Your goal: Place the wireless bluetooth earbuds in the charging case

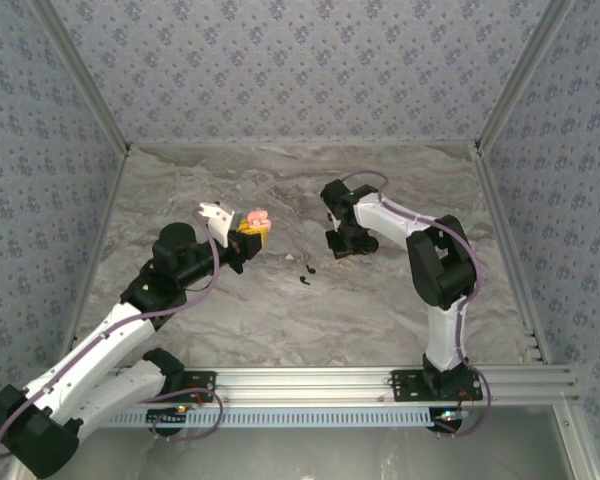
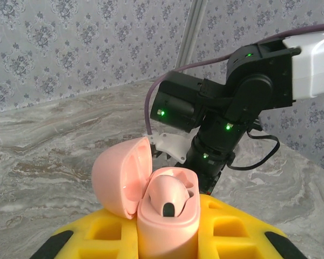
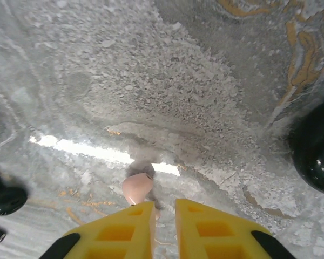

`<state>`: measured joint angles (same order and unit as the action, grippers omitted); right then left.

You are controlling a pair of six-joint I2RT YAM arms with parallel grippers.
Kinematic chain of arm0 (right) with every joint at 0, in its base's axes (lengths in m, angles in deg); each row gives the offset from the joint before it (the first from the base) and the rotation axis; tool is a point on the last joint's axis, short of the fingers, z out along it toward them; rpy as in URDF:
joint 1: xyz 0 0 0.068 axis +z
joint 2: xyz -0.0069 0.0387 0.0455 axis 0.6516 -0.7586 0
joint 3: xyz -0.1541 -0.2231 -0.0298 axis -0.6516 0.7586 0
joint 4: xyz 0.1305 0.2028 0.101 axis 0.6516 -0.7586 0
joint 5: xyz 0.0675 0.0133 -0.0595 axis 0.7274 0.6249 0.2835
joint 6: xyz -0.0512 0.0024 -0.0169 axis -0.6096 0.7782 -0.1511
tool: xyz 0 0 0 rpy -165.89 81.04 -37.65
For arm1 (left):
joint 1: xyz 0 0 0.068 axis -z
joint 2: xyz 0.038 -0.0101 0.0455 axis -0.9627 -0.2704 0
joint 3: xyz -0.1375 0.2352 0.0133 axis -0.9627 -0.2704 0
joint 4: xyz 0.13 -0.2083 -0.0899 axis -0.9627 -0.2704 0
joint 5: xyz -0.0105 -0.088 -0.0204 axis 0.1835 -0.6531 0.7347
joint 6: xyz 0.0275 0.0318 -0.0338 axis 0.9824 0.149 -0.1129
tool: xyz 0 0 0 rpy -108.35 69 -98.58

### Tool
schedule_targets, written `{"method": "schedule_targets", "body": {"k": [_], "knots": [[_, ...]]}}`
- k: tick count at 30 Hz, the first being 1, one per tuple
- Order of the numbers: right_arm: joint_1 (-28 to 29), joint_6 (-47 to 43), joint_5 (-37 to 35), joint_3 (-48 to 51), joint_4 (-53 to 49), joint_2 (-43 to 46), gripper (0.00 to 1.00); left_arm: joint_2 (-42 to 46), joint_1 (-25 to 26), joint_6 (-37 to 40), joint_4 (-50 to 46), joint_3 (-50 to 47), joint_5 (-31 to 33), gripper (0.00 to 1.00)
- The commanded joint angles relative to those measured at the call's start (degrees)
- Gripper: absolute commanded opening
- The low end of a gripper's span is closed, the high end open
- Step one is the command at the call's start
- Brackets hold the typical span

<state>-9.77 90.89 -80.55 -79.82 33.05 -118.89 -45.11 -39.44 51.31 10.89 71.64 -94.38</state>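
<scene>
**Entry 1: surroundings.** A marble-patterned table (image 1: 280,320) is lying between patterned walls (image 1: 280,70) on the left, far and right sides. Small black hooked pieces (image 1: 305,275) are lying on the table between the two grippers, a little nearer than both. In the right wrist view one of them is sitting at the left edge. A glossy black round object (image 3: 316,156) is resting on the table at the right edge of that view, apart from the fingers; what it is cannot be told. The right arm (image 2: 243,91) is standing just beyond the case in the left wrist view, with green lights glowing on it.

**Entry 2: container and contents.** The charging case (image 2: 167,237), pink, is being held above the table left of centre, its lid hinged open and tipping to the left. The left gripper (image 1: 248,238) is pinching it, with yellow fingers pressing its lower body from both sides. The first earbud (image 2: 164,189), pink, is sitting in the case's well, a dark slot showing at its near end.

**Entry 3: loose piece.** The second earbud (image 3: 137,188), pink, is lying on the table right of centre, just ahead of one fingertip of the right gripper (image 3: 164,208). Whether the two are touching cannot be told. That gripper is pointing down at the table, its yellow fingers standing a narrow gap apart and gripping nothing.
</scene>
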Motion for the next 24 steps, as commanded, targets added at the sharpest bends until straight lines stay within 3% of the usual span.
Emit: {"method": "schedule_targets", "body": {"k": [1, 8, 24], "knots": [[0.5, -1.7, 0.7, -1.0, -1.8, 2.3, 0.24, 1.2, -0.1, -0.5, 2.0, -0.6, -1.0, 0.07], [0.7, -6.2, 3.6, -1.4, -0.7, 0.3, 0.39, 1.0, -0.1, -0.5, 1.9, -0.4, -1.0, 0.07], [2.8, -9.7, -0.8, -2.7, 0.6, -4.7, 0.44, 1.6, -0.2, -0.5, 1.3, -0.6, -0.5, 0.07]]}}
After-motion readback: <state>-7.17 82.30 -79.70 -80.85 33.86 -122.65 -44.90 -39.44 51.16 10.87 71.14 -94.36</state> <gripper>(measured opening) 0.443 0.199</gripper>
